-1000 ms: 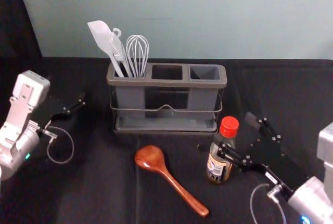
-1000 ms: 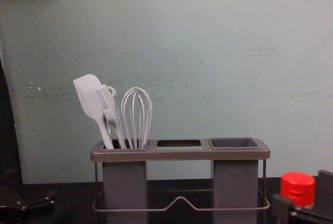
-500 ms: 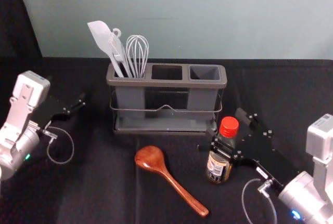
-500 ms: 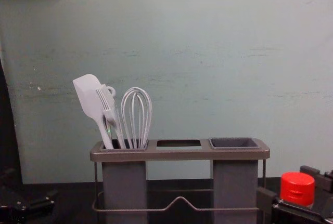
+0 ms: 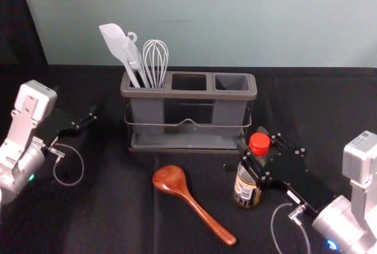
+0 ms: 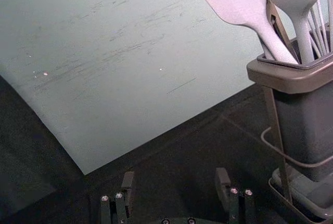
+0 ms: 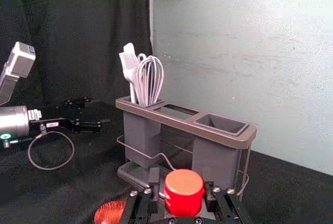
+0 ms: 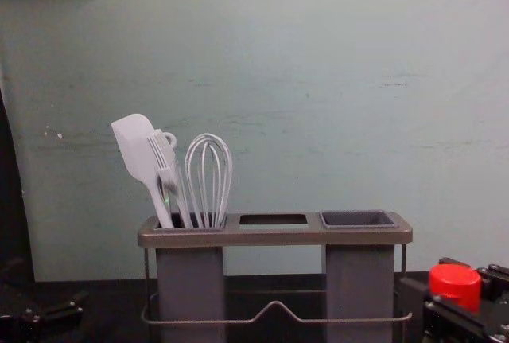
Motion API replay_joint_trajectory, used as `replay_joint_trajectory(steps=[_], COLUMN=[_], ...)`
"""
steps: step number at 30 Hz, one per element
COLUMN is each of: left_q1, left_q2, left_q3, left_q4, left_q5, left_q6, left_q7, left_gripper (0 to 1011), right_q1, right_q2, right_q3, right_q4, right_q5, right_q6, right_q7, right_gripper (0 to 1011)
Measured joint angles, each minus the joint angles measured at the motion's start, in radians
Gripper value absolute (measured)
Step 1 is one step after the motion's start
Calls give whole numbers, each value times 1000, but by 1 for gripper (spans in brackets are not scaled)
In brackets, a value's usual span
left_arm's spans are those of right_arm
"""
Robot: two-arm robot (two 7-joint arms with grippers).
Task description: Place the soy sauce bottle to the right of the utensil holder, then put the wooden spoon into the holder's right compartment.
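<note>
The right gripper (image 5: 257, 152) is closing on the upper part of the soy sauce bottle (image 5: 246, 188), which stands upright in front of the holder's right end. In the right wrist view, the right gripper (image 7: 183, 195) has its fingers on both sides below the red cap (image 7: 184, 192). A wooden spoon (image 5: 199, 207) lies on the table left of the bottle, bowl toward the holder. The utensil holder (image 5: 188, 93) has an empty right compartment (image 5: 232, 82). The left gripper (image 5: 82, 121) is parked at the left; in the left wrist view, the left gripper (image 6: 174, 187) stands open.
A white spatula (image 5: 118, 45), a fork-like utensil and a whisk (image 5: 155, 59) stand in the holder's left compartment. The holder's wire rail (image 5: 188, 122) runs along its front. Behind the black-covered table (image 5: 118, 207) rises a pale wall.
The right gripper's fingers have moved in around the bottle's neck and are closing on it. The bottle, spoon, holder and left arm stay where they were.
</note>
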Motion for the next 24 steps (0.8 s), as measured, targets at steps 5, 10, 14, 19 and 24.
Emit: replay_joint_trajectory(steps=[5,10,14,19,24], left_q1=[0,0,0,0,0], left_q2=[0,0,0,0,0], left_q3=[0,0,0,0,0], left_q4=[0,0,0,0,0], left_q5=[0,0,0,0,0], left_q6=[0,0,0,0,0], left_q7=[0,0,0,0,0], left_gripper=[1000,1000,1000,1000,1000], right_q1=[-16,-37,-56,-78,-86], right_q2=[-5,-8,-4,5,7], right_q3=[13,32,55,106,153], right_q4=[-10,-25,-43,-54,-42], right_q5=[-9,-15,-15,2,43], right_q6=[-2,-7,-12,-15,-25], right_q7=[3,7,12,16,36], right_gripper=[394,386,386,386,386])
